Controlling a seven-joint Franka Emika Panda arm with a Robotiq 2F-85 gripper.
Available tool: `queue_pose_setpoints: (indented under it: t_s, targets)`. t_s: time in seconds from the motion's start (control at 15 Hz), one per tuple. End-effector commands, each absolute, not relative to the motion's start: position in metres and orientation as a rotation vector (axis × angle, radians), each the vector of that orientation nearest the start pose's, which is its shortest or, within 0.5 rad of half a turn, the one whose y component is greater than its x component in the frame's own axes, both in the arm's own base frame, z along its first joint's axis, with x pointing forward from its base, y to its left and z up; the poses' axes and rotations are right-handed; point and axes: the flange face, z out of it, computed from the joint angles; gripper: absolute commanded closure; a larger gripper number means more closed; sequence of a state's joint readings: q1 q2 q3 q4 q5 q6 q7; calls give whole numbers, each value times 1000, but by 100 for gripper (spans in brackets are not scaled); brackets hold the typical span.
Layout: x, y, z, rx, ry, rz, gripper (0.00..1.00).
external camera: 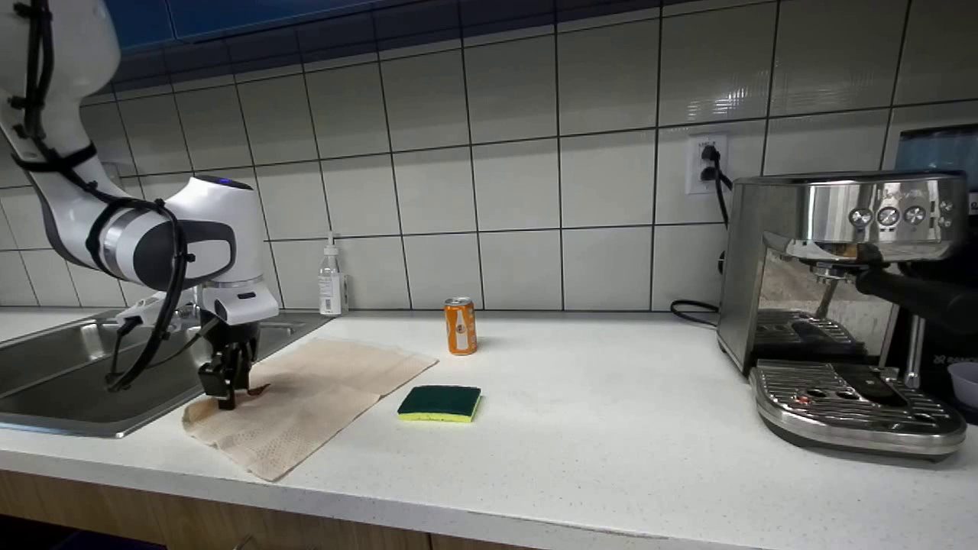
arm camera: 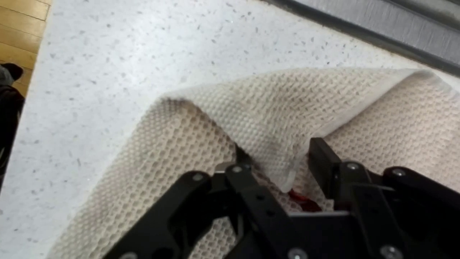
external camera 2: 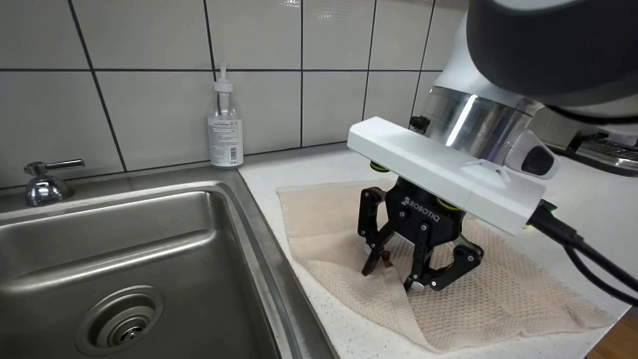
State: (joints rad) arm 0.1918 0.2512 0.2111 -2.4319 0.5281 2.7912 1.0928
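Foremost in the wrist view, the hand (arm camera: pixel 278 154) stands with its fingers spread, one on each side of a folded-over corner of the beige cloth (arm camera: pixel 266 115), a small red piece (arm camera: pixel 305 202) at the fold's tip. Left to right in an exterior view: the steel sink (external camera: pixel 53 397); the hand, pointing down onto the cloth; the cloth's bulk, lying rightward over the white table (external camera: pixel 611 428); a pump bottle (external camera: pixel 331 289) behind; a green-and-yellow sponge (external camera: pixel 440 402); an upright orange can (external camera: pixel 461 328), farther back; a coffee machine (external camera: pixel 802 305), well apart.
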Motion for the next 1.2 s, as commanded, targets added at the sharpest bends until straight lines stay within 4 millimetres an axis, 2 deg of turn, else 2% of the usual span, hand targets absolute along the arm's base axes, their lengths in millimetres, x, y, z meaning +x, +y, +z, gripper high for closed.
queue_pose_setpoints:
  t_s: [0.0,0.13,0.2,0.73,1.13]
  targets:
    - [471,179,213,-2360,1641,143,82]
    - [471,178,213,-2360,1642,142,97]
    - [472,178,212,-2361,1642,141,100]
    - [472,180,212,-2380,1625,136,99]
    - [466,180,227,-2442,1528,119,99]
